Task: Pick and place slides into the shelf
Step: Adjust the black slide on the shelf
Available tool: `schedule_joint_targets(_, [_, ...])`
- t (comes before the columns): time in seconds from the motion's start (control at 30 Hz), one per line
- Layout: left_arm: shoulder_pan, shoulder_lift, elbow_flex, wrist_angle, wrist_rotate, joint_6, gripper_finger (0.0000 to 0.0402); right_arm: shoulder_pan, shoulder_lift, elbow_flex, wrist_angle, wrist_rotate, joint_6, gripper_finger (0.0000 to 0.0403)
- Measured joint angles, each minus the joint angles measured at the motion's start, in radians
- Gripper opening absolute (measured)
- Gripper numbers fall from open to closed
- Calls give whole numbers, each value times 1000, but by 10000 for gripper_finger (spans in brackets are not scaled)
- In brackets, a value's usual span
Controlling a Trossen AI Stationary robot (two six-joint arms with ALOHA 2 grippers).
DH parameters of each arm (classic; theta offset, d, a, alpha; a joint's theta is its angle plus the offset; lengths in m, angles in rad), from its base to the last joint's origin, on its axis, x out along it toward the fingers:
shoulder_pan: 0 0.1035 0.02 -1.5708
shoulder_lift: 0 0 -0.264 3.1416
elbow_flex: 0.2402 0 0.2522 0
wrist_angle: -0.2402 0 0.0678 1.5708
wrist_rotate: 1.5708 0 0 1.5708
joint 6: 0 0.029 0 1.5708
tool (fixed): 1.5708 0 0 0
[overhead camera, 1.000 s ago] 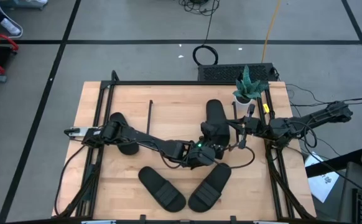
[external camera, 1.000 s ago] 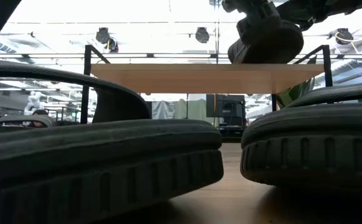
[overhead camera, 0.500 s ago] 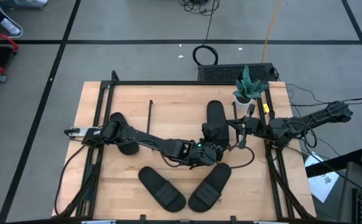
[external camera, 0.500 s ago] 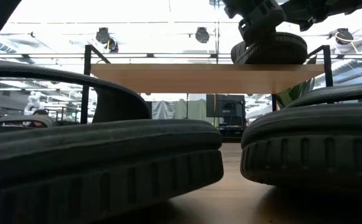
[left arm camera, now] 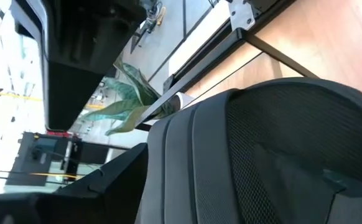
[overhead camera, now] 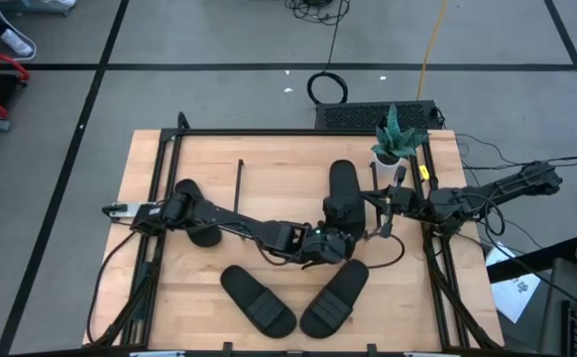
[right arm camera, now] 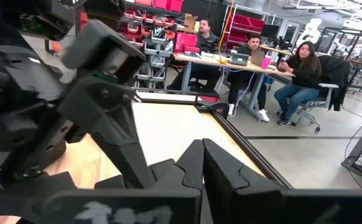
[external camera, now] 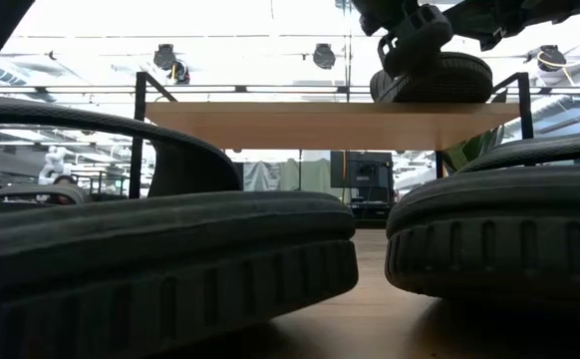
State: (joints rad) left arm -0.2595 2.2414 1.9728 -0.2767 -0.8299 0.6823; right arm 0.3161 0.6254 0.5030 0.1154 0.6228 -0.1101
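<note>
Four matte black slides show from above, each an oval sole with one wide strap. One slide on the shelf (overhead camera: 343,188) lies lengthwise on the plank of the shelf (overhead camera: 279,164), toward 2 o'clock of the tabletop (overhead camera: 150,297); in the low view its ribbed sole edge rests on the plank top. Two more slides lie on the tabletop near 6 o'clock: the left front slide (overhead camera: 257,299) and the right front slide (overhead camera: 334,297), angled toward each other. A fourth slide (overhead camera: 194,213) sits at 9 o'clock, partly under the left arm.

The left gripper (overhead camera: 330,243) sits at the strap end of the slide on the shelf, its fingers spread wide around it. The right gripper (overhead camera: 380,213) waits at 3 o'clock, fingers pressed together.

A potted plant (overhead camera: 398,137) stands at 1 o'clock. The floor is grey with black lines; people sit at desks beyond.
</note>
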Motion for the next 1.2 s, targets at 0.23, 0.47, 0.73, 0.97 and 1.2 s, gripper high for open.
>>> schedule_joint_targets(0.23, [-33, 0, 67, 3, -86, 91, 302, 0, 0, 0, 0, 0, -3, 0])
schedule_joint_targets(0.47, [-75, 0, 140, -116, -77, 79, 274, 0, 0, 0, 0, 0, -3, 0])
schedule_joint_targets(0.73, [-129, 0, 145, -336, 146, -45, 88, 0, -5, 0, -1, 1, -7, 0])
schedule_joint_targets(0.97, [-108, -2, 113, -287, 344, -168, 4, 0, -5, 0, 1, 3, -16, 0])
schedule_joint_targets(1.2, [-81, 1, 51, -241, 334, -172, 1, 0, -5, 0, 0, 3, -18, 0])
